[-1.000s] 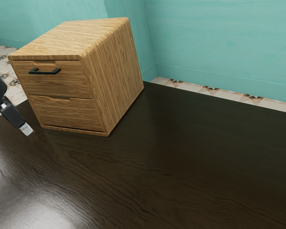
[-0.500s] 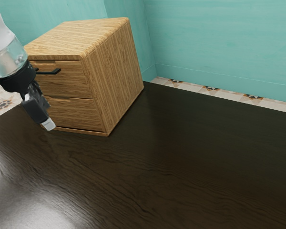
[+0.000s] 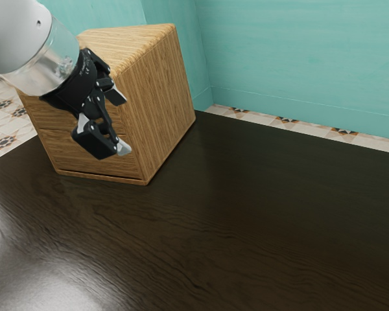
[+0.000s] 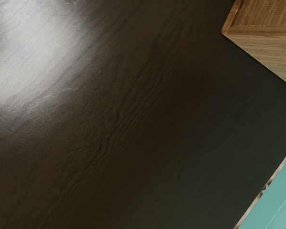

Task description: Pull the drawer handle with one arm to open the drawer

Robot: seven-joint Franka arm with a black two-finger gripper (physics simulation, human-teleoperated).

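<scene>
Light, grained wood cabinet (image 3: 152, 97) on a glossy dark wood table (image 3: 246, 227).

The cabinet (image 3: 149, 84) is finished in honey-coloured wood with straight grain, the table (image 3: 246, 214) in near-black brown with fine wavy grain. The wall (image 3: 298, 52) is painted teal, the floor (image 3: 286, 121) is tiled cream with orange-and-black motifs, and the gripper (image 3: 122, 124) is coloured black.

Teal walls (image 3: 298, 52) are meeting in a corner at the back. A band of patterned floor tiles (image 3: 282, 120) is running along their foot. The dark, wood-grained worktop (image 3: 259, 214) is spreading glossy across the foreground and catching a soft pale glare (image 4: 33, 57).
</scene>
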